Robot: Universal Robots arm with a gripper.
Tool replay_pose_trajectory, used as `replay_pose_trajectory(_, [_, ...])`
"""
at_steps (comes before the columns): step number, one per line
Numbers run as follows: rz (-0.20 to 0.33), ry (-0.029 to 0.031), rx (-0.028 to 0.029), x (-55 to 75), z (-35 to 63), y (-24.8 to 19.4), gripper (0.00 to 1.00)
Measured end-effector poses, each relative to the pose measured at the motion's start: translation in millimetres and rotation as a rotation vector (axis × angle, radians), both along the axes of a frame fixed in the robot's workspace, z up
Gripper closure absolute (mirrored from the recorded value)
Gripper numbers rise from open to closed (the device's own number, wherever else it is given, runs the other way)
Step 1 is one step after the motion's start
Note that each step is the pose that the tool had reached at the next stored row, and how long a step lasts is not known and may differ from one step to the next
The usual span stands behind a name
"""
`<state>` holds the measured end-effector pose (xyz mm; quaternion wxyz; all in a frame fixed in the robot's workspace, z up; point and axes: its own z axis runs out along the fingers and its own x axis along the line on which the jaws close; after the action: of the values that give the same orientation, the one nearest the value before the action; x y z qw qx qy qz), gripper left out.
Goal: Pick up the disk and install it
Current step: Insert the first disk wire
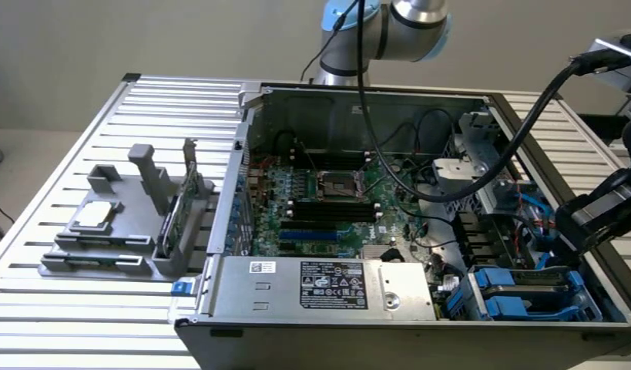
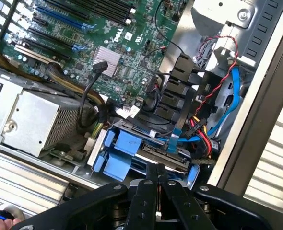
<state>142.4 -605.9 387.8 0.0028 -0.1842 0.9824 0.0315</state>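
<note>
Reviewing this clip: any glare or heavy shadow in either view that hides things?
Exterior view: even, soft light; the large silver box with stickers reads plainly, while the grey case's far inner wall lies dimmer. Wrist view: the ribbed metal table glares pale, the black hand is a dark shape, and the blue-framed silver-grey disk is readable.

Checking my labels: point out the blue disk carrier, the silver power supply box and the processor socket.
blue disk carrier (image 1: pixel 497 287): exterior view, its blue plastic side.
silver power supply box (image 1: pixel 279 289): exterior view, bare top face.
processor socket (image 1: pixel 333 185): exterior view, its centre.
</note>
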Motion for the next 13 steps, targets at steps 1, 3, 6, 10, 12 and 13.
replay_pose_trajectory(1, [-0.012,0.0023,0.0000,0.0,0.0,0.0,0.89])
replay_pose_trajectory(3, [-0.034,0.0068,0.0001,0.0,-0.1,0.0,0.89])
replay_pose_trajectory(6, [-0.067,0.0133,0.0001,0.0,-0.2,-0.1,0.89])
replay_pose_trajectory(10, [-0.112,0.0219,0.0001,0.0,-0.3,-0.2,0.89])
replay_pose_trajectory(12, [-0.133,0.0260,0.0001,0.0,-0.4,-0.2,0.89])
replay_pose_trajectory(13, [-0.144,0.0282,0.0001,0.0,-0.4,-0.2,0.89])
